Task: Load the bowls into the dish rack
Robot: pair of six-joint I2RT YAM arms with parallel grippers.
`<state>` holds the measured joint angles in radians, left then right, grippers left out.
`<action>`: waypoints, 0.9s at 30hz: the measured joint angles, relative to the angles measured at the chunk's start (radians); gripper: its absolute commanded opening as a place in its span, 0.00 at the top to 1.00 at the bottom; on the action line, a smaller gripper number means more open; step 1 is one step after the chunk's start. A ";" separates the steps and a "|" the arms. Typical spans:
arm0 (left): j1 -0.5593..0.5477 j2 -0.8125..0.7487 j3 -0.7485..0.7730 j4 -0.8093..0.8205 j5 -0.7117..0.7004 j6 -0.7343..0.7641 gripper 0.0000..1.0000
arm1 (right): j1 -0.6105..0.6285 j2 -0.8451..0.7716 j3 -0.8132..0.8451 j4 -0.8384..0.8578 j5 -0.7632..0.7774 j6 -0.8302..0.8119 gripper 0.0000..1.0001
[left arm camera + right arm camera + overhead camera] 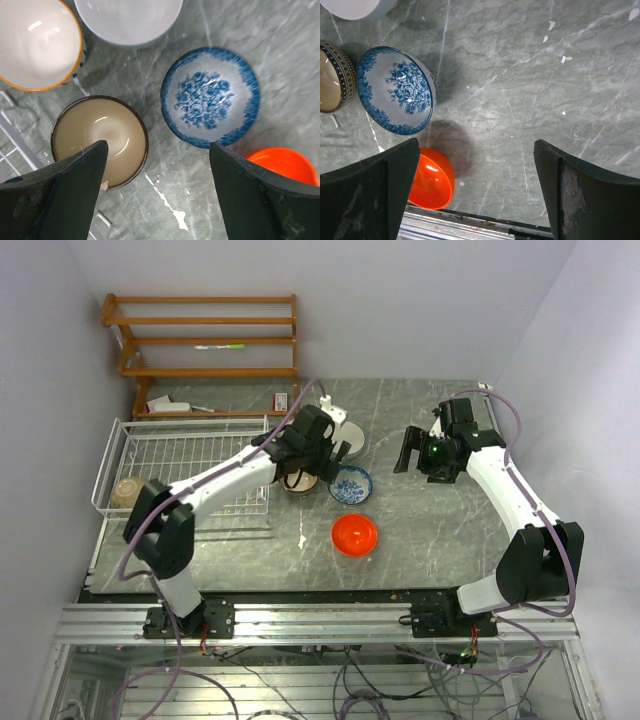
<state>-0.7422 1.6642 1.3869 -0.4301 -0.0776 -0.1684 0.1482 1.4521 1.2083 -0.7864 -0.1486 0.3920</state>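
while the left gripper (157, 150) hangs with jaws apart over the brown-rimmed cream bowl (97, 132) and blue-and-white bowl (210, 97), both mouth-up, the dish rack (190, 445) lies left of them, long axis left-right, with the tan bowl (128, 492) in its near-left corner. right gripper (476, 145) spread, empty.

Left arm (232, 477) extended, left fingers (62, 197) wide apart, right fingers (367, 197) wide apart

rack: one bowl (127, 492) in dish rack (200, 455) | table (450, 530): other bowls (354, 535) right of rack
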 measured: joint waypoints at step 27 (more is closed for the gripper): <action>0.000 0.120 -0.225 0.128 -0.047 0.109 0.48 | -0.038 0.000 0.000 -0.001 -0.024 -0.009 0.02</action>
<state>-0.7425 1.7844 1.1622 -0.3023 -0.1246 -0.0589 0.1104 1.4521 1.2079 -0.7872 -0.1726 0.3832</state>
